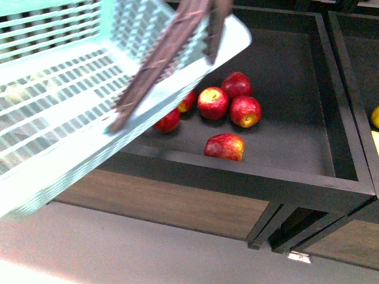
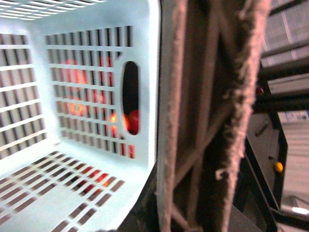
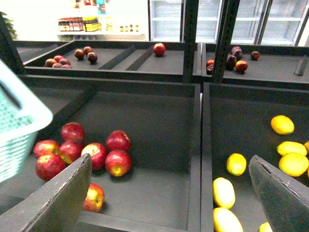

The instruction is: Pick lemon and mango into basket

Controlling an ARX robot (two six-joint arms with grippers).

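The light blue-teal basket [image 1: 65, 100] hangs tilted at the upper left of the front view, above the left end of the tray. My left gripper is shut on the basket; its brown handles [image 2: 203, 121] run down the middle of the left wrist view and hide the fingers. The basket's inside [image 2: 72, 183] looks empty. My right gripper [image 3: 169, 198] is open and empty above the divider between two trays. A small bright yellow lemon [image 3: 236, 164] lies in the right tray, just inside the right finger [image 3: 282, 193]. Dark maroon mango-like fruits [image 3: 231, 61] lie in the far right tray.
Red-and-yellow apples [image 1: 213, 102] lie in the dark tray [image 1: 284, 177] under the basket; they also show in the right wrist view [image 3: 96, 154]. Longer yellow fruits [image 3: 223, 192] and yellow-orange ones [image 3: 293, 163] lie around the lemon. Dark upright posts [image 3: 190, 34] stand behind.
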